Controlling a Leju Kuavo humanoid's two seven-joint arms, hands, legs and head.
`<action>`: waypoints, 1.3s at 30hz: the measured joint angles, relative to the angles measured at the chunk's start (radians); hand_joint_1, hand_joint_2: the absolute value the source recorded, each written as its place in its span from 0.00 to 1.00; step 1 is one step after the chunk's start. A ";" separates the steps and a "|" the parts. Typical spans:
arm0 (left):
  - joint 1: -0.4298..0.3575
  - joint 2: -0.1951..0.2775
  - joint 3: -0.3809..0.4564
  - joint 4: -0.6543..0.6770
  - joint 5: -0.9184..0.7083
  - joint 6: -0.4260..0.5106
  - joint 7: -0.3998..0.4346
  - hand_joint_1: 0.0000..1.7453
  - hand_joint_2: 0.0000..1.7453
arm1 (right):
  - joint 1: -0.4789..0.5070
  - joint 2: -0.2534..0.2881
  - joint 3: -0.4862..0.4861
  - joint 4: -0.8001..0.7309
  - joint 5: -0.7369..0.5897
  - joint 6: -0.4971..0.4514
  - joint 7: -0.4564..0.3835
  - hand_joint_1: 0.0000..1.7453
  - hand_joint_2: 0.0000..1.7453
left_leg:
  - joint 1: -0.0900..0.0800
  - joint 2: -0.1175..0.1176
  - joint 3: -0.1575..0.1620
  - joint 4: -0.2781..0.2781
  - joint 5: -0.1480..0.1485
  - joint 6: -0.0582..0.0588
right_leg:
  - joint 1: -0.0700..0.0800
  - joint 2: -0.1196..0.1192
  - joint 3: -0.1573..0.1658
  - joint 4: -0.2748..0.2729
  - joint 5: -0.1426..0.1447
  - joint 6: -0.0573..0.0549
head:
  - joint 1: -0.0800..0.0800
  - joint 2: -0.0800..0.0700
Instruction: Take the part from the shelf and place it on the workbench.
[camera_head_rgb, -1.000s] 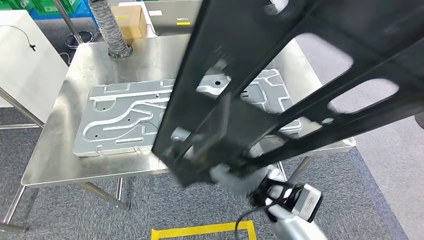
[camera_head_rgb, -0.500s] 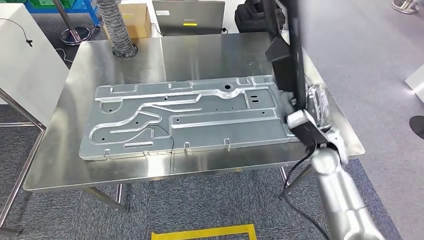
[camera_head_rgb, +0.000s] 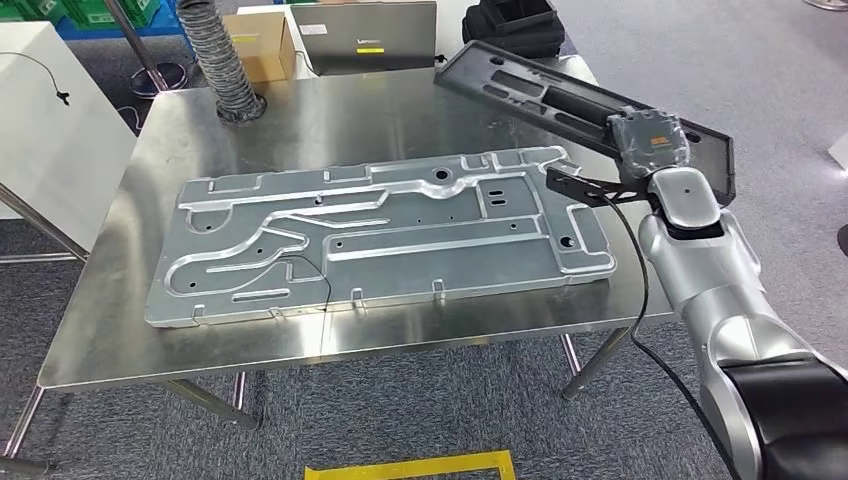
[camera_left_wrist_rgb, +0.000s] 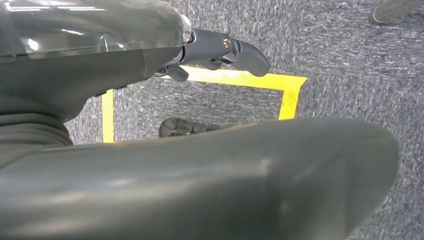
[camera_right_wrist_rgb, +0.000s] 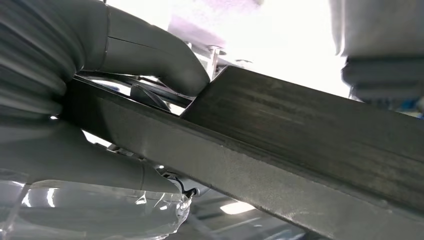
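The part is a long black frame with cut-outs, stretched over the far right corner of the steel workbench, nearly flat. My right hand grips its near end above the bench's right edge. In the right wrist view the grey thumb presses on the edge of the black frame. Whether the frame touches the benchtop is unclear. My left hand hangs over the carpet holding nothing, its fingers loosely apart.
A large stamped silver panel covers the middle of the bench. At the back stand a ribbed hose, a cardboard box, a laptop and a black case. A white cabinet is left; yellow tape marks the floor.
The black frame has swung away from close in front of the camera, out over the bench's far right corner, and turned nearly flat. My right arm has stretched forward with it.
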 joint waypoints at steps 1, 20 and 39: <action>0.000 0.000 0.000 0.000 -0.003 -0.001 -0.001 0.00 0.00 | -0.014 0.014 0.027 0.032 0.013 0.001 -0.011 1.00 1.00 | 0.001 0.000 -0.033 0.060 -0.017 -0.002 | 0.001 0.000 0.001 0.000 -0.001 -0.002 | 0.000 0.000; -0.004 0.006 -0.001 0.000 -0.030 0.073 -0.025 0.00 0.00 | -0.019 0.203 0.241 0.273 -0.026 -0.100 -0.127 0.50 0.50 | 0.000 -0.001 0.093 -0.220 0.123 0.040 | -0.004 -0.002 -0.084 0.165 -0.047 0.043 | 0.000 0.000; -0.002 0.012 -0.023 0.000 -0.064 0.114 -0.031 0.00 0.00 | 0.050 0.269 0.160 0.304 -0.246 -0.186 -0.308 0.00 0.00 | 0.001 -0.001 0.089 -0.203 0.110 0.006 | 0.007 0.003 -0.002 0.002 0.002 0.006 | 0.000 0.000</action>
